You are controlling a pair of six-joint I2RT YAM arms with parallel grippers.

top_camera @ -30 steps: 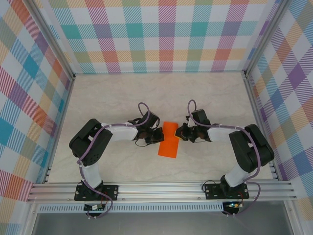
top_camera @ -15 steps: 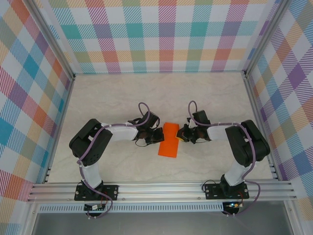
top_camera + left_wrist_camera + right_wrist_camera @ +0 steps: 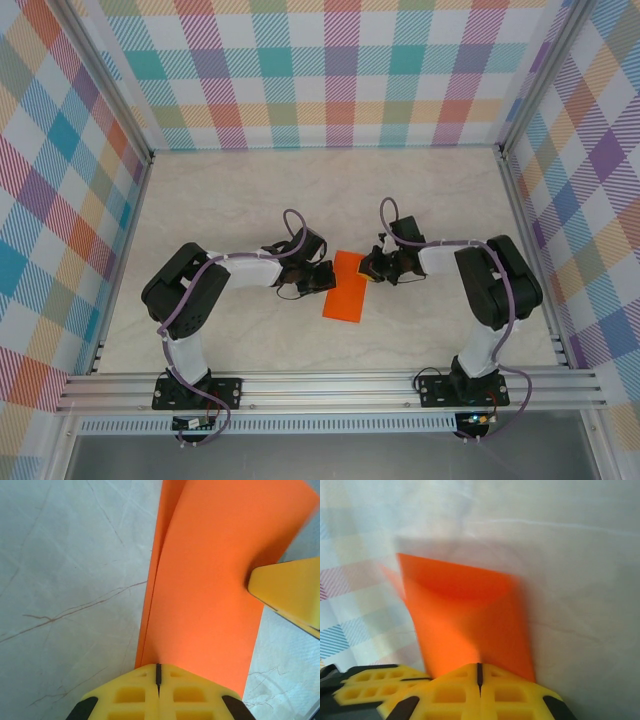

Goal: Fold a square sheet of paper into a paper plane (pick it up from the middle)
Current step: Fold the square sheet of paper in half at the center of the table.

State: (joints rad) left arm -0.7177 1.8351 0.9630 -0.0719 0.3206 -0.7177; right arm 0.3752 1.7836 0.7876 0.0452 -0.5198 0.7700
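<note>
Tearing could be caused by opposing pulls — the square sheet of paper (image 3: 344, 292), on the surface (image 3: 250, 200), is clamped at 9 o'clock by the left fingers (image 3: 140, 694), at 2 o'clock by the right fingers (image 3: 506, 691).

You are viewing a robotics lab test cell: plaid panels (image 3: 340, 70) enclose the pale tabletop (image 3: 250, 190) from 9 through 3 o'clock, with an aluminium rail (image 3: 330, 390) at 6 o'clock.

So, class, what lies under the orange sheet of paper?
The orange sheet is folded: its own lower layer peeks out along one edge. Pale marbled table shows around it; the table directly beneath is covered, so anything there cannot be seen.
</note>
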